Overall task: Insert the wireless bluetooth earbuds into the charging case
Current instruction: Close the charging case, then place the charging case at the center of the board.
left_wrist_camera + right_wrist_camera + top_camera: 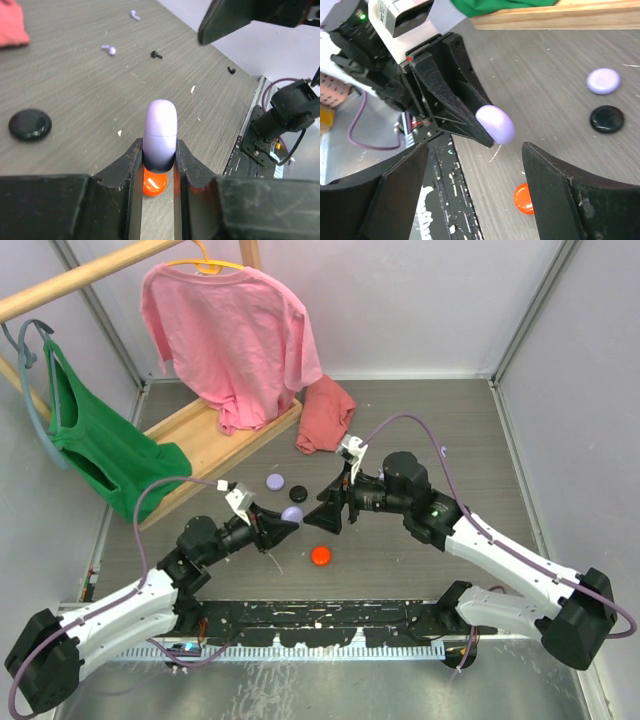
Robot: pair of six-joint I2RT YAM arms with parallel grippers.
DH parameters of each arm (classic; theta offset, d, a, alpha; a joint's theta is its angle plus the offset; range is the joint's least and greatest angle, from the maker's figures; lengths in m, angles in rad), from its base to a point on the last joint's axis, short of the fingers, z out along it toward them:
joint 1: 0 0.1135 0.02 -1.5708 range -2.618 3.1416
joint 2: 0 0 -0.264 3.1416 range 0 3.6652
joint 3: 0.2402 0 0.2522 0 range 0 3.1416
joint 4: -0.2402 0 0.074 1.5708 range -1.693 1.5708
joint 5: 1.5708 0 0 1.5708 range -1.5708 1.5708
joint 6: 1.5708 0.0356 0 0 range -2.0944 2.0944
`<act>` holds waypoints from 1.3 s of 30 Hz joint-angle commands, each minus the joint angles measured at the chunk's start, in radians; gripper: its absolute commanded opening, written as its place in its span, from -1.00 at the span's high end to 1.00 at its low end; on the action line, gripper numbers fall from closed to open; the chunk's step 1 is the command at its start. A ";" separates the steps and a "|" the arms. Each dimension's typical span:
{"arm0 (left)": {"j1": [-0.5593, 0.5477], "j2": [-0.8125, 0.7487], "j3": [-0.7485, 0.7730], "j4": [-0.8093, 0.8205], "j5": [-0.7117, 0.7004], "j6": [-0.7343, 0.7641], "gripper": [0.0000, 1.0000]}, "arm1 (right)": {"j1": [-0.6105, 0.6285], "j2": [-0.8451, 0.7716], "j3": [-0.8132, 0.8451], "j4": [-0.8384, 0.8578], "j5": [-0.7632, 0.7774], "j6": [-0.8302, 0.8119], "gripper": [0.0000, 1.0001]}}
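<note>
The table (75,85) is showing a matt grey wood-grain surface, lightly scuffed and flecked. The lavender charging case (160,125) is looking like smooth satin plastic, and the left end effector (159,152) gripping it is showing matt black, slightly grainy plastic. The orange-red puck (154,184) is gleaming as glossy plastic, and the black puck (30,124) is catching soft reflections too. The pink T-shirt (225,330) and the green garment (100,450) are looking like soft matt cloth, while the rack (210,435) is showing pale, bare wood
</note>
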 commanded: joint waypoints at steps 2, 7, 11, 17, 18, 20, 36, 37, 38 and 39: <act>0.003 -0.089 -0.007 -0.268 -0.196 -0.239 0.92 | 0.002 -0.053 -0.028 -0.033 0.192 -0.029 -0.62; 0.002 -0.156 -0.019 -0.503 -0.342 -0.459 0.96 | 0.001 -0.074 -0.067 -0.044 0.270 -0.029 -0.63; 0.003 -0.164 -0.017 -0.592 -0.384 -0.606 0.96 | 0.001 -0.079 -0.088 -0.048 0.298 -0.030 -0.63; 0.003 -0.070 0.005 -0.589 -0.353 -0.654 0.91 | 0.001 -0.084 -0.107 -0.054 0.332 -0.033 -0.63; 0.002 -0.042 0.019 -0.582 -0.341 -0.653 0.89 | 0.002 -0.085 -0.109 -0.056 0.338 -0.035 -0.63; 0.003 0.025 0.040 -0.566 -0.300 -0.651 0.84 | 0.000 -0.086 -0.113 -0.066 0.350 -0.038 -0.63; -0.004 0.480 0.226 -0.576 -0.098 -0.615 0.25 | 0.000 -0.132 -0.136 -0.103 0.387 -0.058 -0.63; -0.003 0.471 0.233 -0.607 -0.112 -0.611 0.08 | 0.001 -0.132 -0.136 -0.104 0.386 -0.059 -0.63; -0.004 0.460 0.239 -0.637 -0.127 -0.605 -0.11 | 0.001 -0.133 -0.137 -0.105 0.386 -0.062 -0.63; -0.003 0.447 0.245 -0.674 -0.143 -0.599 -0.30 | 0.000 -0.134 -0.136 -0.106 0.386 -0.064 -0.63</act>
